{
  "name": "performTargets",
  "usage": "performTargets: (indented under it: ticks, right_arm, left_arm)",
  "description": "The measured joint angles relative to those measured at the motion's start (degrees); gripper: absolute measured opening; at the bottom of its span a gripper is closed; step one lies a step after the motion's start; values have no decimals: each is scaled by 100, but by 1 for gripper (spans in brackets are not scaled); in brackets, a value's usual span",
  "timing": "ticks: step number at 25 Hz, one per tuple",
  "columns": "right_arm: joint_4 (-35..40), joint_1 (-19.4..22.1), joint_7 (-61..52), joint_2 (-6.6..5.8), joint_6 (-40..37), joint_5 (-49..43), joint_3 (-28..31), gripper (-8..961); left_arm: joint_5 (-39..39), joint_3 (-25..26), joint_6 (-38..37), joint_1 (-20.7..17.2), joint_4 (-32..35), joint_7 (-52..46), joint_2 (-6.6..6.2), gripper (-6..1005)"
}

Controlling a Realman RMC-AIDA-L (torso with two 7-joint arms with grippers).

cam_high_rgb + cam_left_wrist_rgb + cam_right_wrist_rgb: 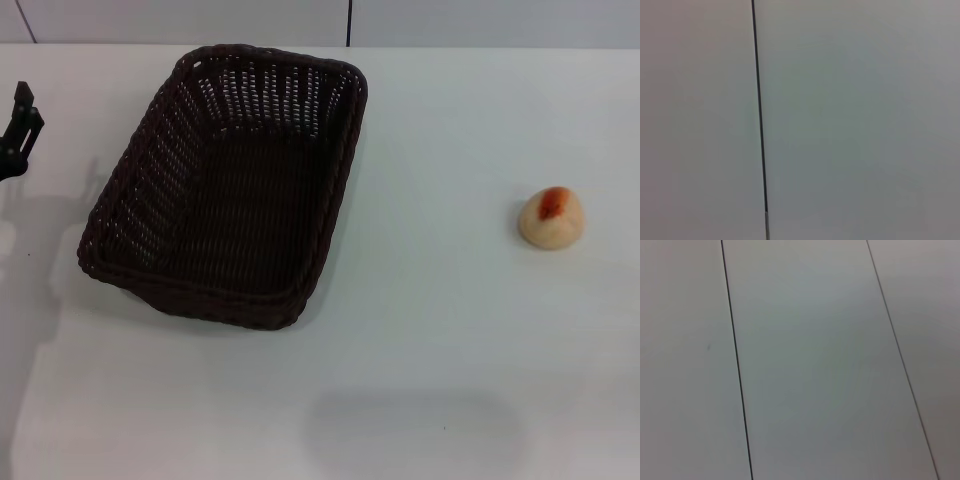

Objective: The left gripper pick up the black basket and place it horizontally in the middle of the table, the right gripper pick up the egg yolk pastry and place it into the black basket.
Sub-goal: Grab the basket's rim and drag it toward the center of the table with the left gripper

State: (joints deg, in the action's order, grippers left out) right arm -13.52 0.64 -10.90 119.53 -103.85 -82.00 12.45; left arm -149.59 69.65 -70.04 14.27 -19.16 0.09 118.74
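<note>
The black basket (228, 183) stands empty on the white table (430, 340), left of centre, its long side running away from me and slightly slanted. The egg yolk pastry (551, 217) lies on the table at the right, well apart from the basket. A black part of my left gripper (18, 128) shows at the far left edge, to the left of the basket and not touching it. My right gripper is out of view. Both wrist views show only pale panels with thin dark seams.
A wall of pale panels with a dark seam (348, 22) runs behind the table's far edge. A soft shadow (415, 430) lies on the table near the front.
</note>
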Motion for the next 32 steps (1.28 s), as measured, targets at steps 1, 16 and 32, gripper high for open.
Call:
performTargets:
  ticks: [1,16,32]
  right_arm:
    - [-1,0,0,0,4,0,-2,833]
    - [-1,-57,-1,-16,41,0,-34,832]
    - [15,-43,-42,-18,65,0,-41,833]
  left_arm:
    - [0,-6,0,1,0,0,0,843]
    - [-181,9,1416,11,-1185,-500,-341,831]
    - [-1543,804,8218,-241,-6363,-211,-1139,818]
